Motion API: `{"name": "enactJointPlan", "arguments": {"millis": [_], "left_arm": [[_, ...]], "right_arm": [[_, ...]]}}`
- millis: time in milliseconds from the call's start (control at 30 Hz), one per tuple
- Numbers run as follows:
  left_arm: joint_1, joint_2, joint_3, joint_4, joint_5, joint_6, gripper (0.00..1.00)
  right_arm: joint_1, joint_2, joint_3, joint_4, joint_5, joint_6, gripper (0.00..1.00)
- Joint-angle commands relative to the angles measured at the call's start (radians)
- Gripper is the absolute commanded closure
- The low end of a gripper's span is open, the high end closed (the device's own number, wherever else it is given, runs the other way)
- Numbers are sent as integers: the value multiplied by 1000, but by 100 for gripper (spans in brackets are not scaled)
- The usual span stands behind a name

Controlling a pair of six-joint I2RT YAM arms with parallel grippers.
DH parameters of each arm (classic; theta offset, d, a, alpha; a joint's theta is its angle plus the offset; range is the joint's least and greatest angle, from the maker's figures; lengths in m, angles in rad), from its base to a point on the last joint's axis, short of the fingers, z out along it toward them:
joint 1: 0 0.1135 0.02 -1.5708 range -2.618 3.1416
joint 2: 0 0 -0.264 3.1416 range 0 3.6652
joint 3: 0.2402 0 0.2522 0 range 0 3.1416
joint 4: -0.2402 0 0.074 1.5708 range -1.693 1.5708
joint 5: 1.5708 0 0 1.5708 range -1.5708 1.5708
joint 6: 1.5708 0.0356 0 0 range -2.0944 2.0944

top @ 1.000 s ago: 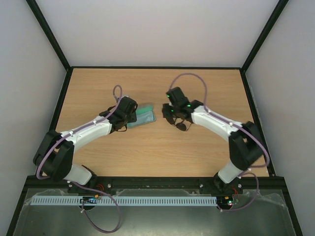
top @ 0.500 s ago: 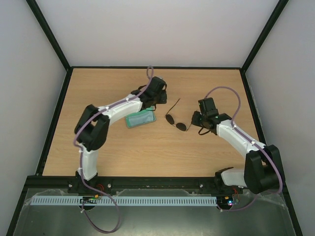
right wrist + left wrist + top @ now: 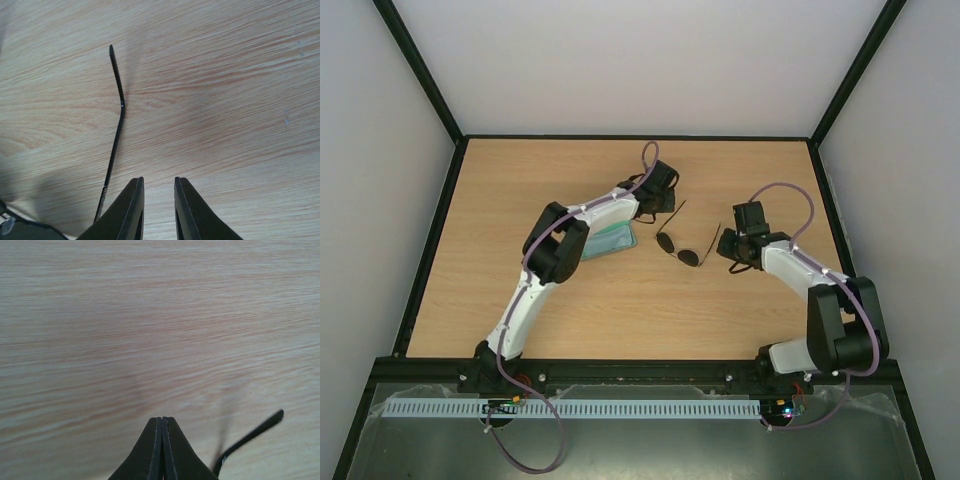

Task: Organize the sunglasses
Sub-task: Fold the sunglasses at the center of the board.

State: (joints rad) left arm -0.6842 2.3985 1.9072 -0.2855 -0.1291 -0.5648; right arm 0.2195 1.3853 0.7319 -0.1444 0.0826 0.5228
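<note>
The sunglasses (image 3: pixel 677 249) are laid mid-frame on the pale, grained wooden table (image 3: pixel 520 190), thin wire temples spread. One temple is seen just left of the right gripper (image 3: pixel 159 182), narrowly parted and empty; the left gripper (image 3: pixel 162 421) is pressed closed beside the other.

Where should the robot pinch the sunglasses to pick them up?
Probably the slim temple arm on the right of the sunglasses, near its hinge. It sticks out unfolded, clear of the dark lenses, and looks thin enough to pinch across. The right claw, slightly open, sits just beside it, so come from that right side.
</note>
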Motion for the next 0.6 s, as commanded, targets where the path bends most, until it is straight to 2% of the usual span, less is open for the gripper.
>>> {"name": "enactJointPlan", "arguments": {"millis": [0,167,567], "left_arm": [[5,78,89,-41,42,33,98],[2,103,66,-39,68,47,98],[-37,-95,-332,186,196,75,98]], "right_arm": [[-11,55,17,8,19,-2,81],[-11,94,17,20,29,5,82],[-53,159,23,31,16,4,81]]}}
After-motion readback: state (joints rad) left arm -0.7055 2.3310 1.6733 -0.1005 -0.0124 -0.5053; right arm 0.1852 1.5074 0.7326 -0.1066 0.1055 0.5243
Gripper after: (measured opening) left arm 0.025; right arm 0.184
